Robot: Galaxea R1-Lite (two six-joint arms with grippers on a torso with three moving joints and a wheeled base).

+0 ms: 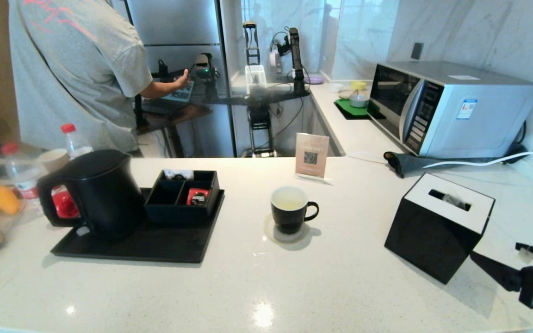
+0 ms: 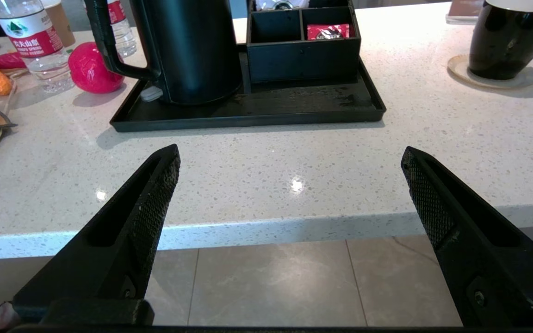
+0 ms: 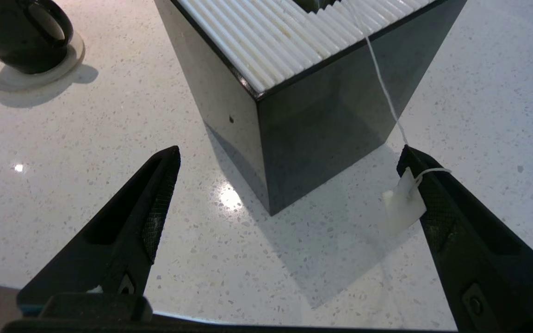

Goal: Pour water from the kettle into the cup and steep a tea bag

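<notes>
The tea bag's paper tag (image 3: 403,203) clings to your wide-open right gripper (image 3: 289,159), gripped by nothing; its string (image 3: 382,88) runs into the tissue box (image 3: 312,92). It's light and flimsy; pinch the tag.

**Open counter in front, box crowding the right**

The near strip of the counter (image 1: 248,296) lies bare from edge to edge. The cup (image 1: 289,209) on its coaster stands alone mid-counter, with open lanes on both sides. Left, the kettle (image 1: 95,192) and compartment box (image 1: 184,196) fill the black tray (image 1: 155,245). Right, the black tissue box (image 1: 437,226) blocks the way just beside the right gripper (image 1: 509,266).
</notes>
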